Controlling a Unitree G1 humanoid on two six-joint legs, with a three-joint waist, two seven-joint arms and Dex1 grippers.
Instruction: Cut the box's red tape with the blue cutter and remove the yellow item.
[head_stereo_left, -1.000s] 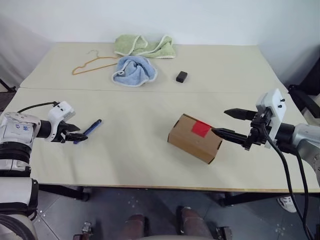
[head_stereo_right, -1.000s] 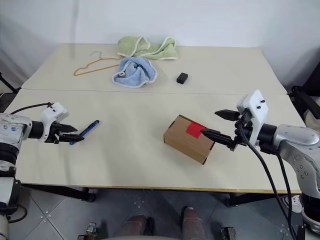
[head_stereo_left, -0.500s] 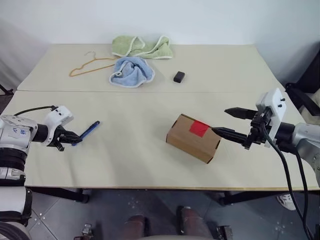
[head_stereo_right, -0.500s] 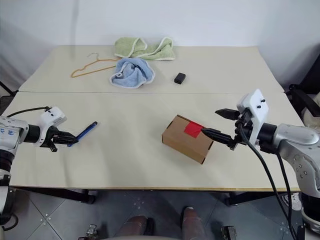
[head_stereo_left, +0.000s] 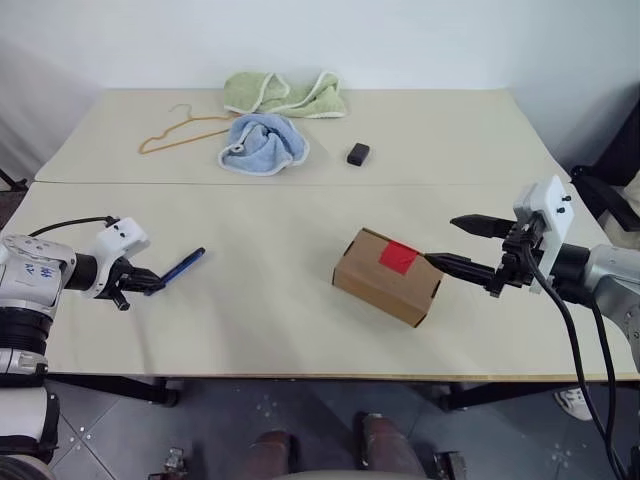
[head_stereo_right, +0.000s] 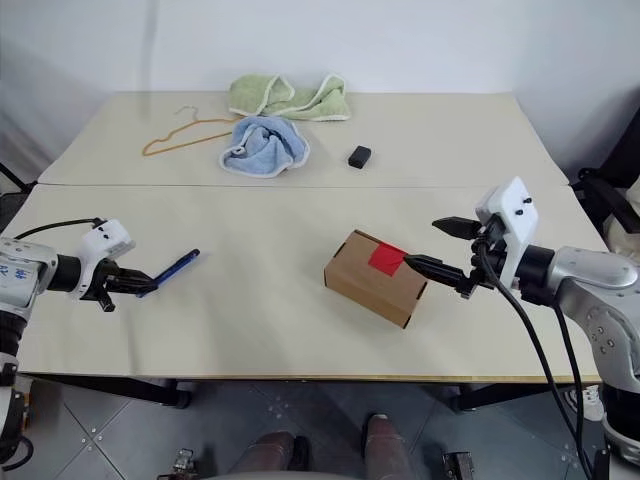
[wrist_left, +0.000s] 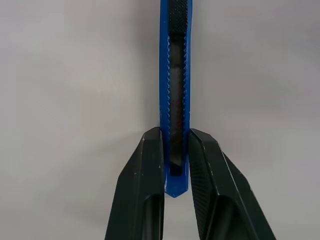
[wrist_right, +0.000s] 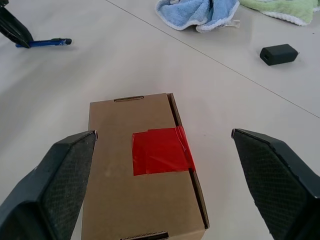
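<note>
Since a second ago the left end effector has clenched on the blue cutter's rear end; its tip is cut off. The right end effector stays spread wide, pointing toward the box with red tape.

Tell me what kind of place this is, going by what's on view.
Probably a robot test room, not a home or shop: a plain pale table against a bare white wall, with unrelated props laid out on it: a taped box, a blue cutter, towels and a wire hanger.
</note>
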